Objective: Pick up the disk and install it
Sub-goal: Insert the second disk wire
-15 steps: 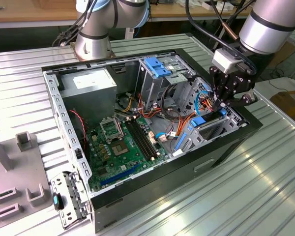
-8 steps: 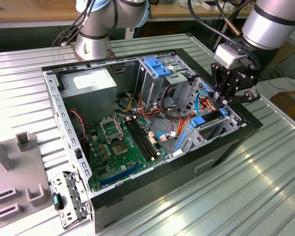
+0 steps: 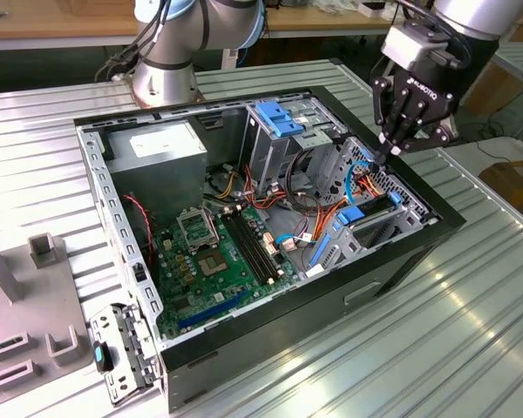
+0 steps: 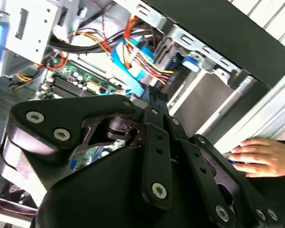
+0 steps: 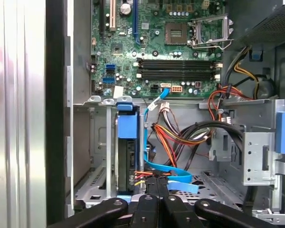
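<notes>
Sitting on edge in a narrow metal bay of the open computer case (image 3: 392, 266), the disk (image 5: 128, 161) lies just beside the end effector (image 3: 382, 157) and slightly below its tips. Its blue rail tab (image 5: 125, 124) points towards the motherboard (image 5: 147, 47). It looks seated or very nearly so, though how deep it has gone is hidden by the bay wall.

The end effector's fingers are drawn together. Their tips touch, or almost touch, the blue flat cable (image 5: 173, 171) at its free end, apart from the disk, and I cannot tell whether they pinch a plug.

The main risk is the wiring. A bundle of orange, yellow and black wires (image 5: 180, 137) loops right in front of the tips, on the side towards the disk. Any sideways or upward motion could snag a loop and pull a connector loose, or drag the disk askew in its rails. Pressing down off-centre could jam the disk or bend the thin bay wall.

A person's hand (image 4: 261, 159) rests outside the case wall, well away from the end effector.

Farther off are the drive cage (image 3: 283, 117) with its blue handle and the grey power-supply box (image 3: 152, 161), both well apart. The ribbed tabletop (image 3: 471, 331) carries a loose metal bracket (image 3: 122, 348) beyond the case's far end.
</notes>
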### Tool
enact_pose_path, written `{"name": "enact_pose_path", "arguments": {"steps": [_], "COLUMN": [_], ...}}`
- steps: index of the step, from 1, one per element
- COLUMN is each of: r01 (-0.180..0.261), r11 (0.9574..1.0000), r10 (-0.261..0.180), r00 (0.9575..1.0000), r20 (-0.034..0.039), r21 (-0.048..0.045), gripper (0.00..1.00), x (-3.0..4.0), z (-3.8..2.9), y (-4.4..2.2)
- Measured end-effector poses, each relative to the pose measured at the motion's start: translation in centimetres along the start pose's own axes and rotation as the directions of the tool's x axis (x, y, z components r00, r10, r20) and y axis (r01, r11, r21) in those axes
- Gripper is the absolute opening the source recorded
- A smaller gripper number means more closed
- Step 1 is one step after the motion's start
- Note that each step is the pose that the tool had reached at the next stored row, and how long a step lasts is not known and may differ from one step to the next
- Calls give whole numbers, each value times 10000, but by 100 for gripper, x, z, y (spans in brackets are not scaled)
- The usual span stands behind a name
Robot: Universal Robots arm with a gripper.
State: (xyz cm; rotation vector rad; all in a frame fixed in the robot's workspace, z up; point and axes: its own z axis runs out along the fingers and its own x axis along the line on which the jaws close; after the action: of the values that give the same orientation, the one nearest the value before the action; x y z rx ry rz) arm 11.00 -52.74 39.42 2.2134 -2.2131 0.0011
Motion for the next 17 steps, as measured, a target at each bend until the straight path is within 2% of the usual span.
{"name": "enact_pose_path", "arguments": {"steps": [4,5,7,8,9,10,11,12,13,15,17], "r01": [-39,-74,-81,-85,-98,-112,-118,-123,-126,-129,-132], "r11": [9998,9997,9996,9996,9996,9996,9996,9996,9996,9996,9996], "r10": [38,72,78,80,85,89,90,92,93,93,95], "r00": [10000,9999,9999,9998,9985,9956,9936,9921,9909,9892,9891], "r20": [-67,-82,-108,-198,-535,-933,-1127,-1253,-1340,-1460,-1471], "r21": [-181,-251,-253,-253,-249,-245,-243,-241,-240,-239,-238], "gripper": [11,11,11,11,18,18,18,18,19,31,31], "x": [-32,-69,-110,-123,-139,-149,-154,-157,-159,-181,-228], "z": [6,35,70,75,77,78,81,85,87,108,119], "y": [-33,-53,-57,-59,-61,-62,-62,-62,-62,-63,-65]}}
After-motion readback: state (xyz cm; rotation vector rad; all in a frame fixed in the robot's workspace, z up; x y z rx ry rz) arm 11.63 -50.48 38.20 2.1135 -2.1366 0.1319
